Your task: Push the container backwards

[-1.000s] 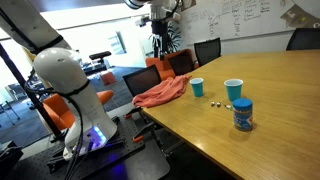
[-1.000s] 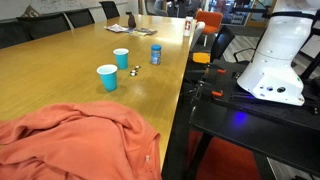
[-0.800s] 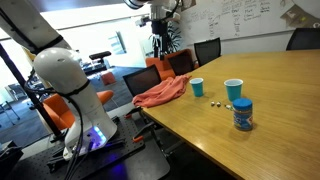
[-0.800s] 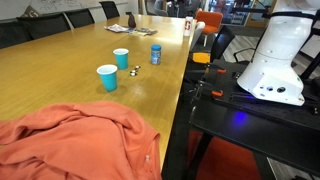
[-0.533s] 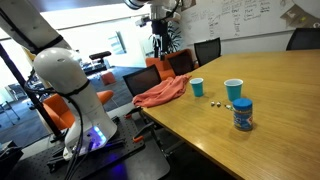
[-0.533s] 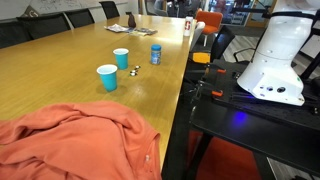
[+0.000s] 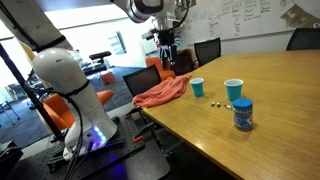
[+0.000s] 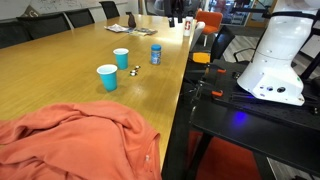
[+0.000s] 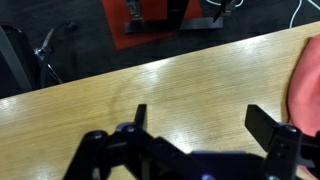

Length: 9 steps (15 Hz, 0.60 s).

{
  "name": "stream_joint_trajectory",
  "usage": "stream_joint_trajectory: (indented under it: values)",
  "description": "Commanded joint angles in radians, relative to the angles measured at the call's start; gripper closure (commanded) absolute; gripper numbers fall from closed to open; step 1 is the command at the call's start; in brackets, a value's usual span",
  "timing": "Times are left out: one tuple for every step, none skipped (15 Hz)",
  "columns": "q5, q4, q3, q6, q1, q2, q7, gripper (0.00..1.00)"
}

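Note:
The container, a short blue canister with a blue lid (image 7: 242,114), stands on the wooden table near its front edge; in an exterior view it shows small around the middle of the table. My gripper (image 7: 166,56) hangs high above the table edge, far from the container, near the orange cloth. In the wrist view its two fingers (image 9: 200,122) are spread wide apart over bare table wood, with nothing between them. The container is out of the wrist view.
Two open blue cups (image 7: 196,87) (image 7: 233,90) and small shiny objects (image 7: 215,101) stand on the table. An orange cloth (image 7: 160,93) drapes over the table edge, large in the foreground (image 8: 75,145). Office chairs (image 7: 207,50) surround the table; the robot base (image 7: 75,95) stands beside it.
The arm has come down from the top of the picture toward the table edge near the orange cloth. The container and cups have not moved.

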Motion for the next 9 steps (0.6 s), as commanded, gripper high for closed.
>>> stream_joint_trajectory:
  values:
    - [-0.046, -0.034, -0.040, 0.182, -0.038, 0.097, -0.045, 0.26]
    - [-0.054, -0.036, -0.056, 0.233, -0.049, 0.135, -0.062, 0.34]
    - [-0.055, -0.029, -0.075, 0.279, -0.063, 0.180, -0.089, 0.41]
    - [-0.043, -0.018, -0.094, 0.314, -0.075, 0.227, -0.114, 0.51]
    - [-0.035, -0.003, -0.110, 0.348, -0.089, 0.274, -0.133, 0.58]
    - [-0.016, 0.017, -0.124, 0.378, -0.103, 0.323, -0.157, 0.66]
    - [0.011, 0.044, -0.132, 0.399, -0.116, 0.373, -0.187, 0.73]
    - [0.037, 0.070, -0.133, 0.405, -0.129, 0.415, -0.216, 0.81]
    - [0.059, 0.099, -0.129, 0.413, -0.142, 0.457, -0.235, 0.88]
